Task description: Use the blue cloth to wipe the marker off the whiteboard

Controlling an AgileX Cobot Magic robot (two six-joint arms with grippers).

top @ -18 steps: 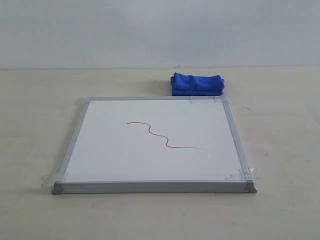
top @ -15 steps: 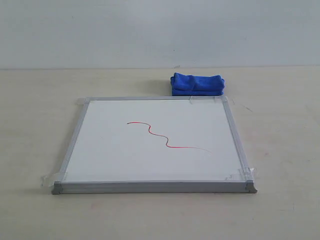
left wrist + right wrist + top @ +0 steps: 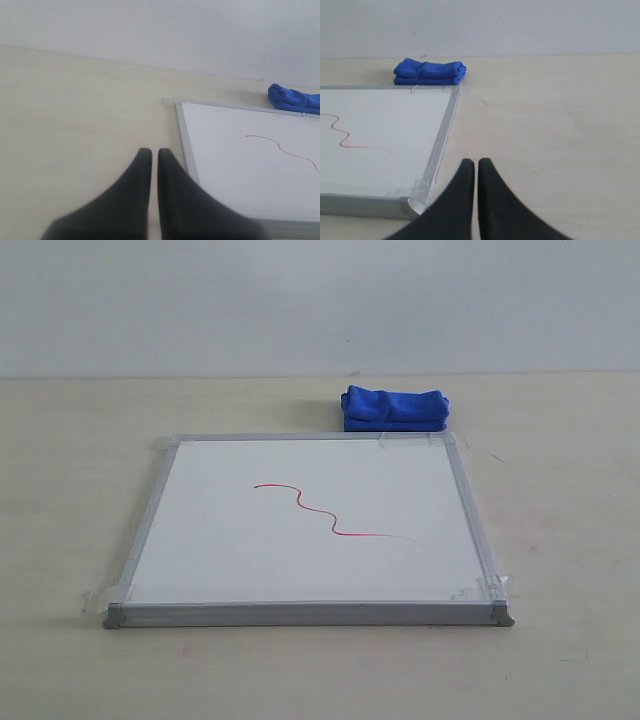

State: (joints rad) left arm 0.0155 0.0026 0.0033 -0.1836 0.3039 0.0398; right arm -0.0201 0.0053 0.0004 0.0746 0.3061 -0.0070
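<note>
Stillness since a moment ago: the blue cloth (image 3: pixel 395 408) lies untouched at the whiteboard (image 3: pixel 200 570) far edge, right of centre; the marker (image 3: pixel 318 513) stays intact mid-board. Both the left gripper (image 3: pixel 150 152) and the right gripper (image 3: pixel 471 162) hover pinched closed, empty, so wiping has not begun.

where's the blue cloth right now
In the exterior view the blue cloth lies on the table just beyond the whiteboard's far edge, near its right corner, apart from the red marker line.
</note>
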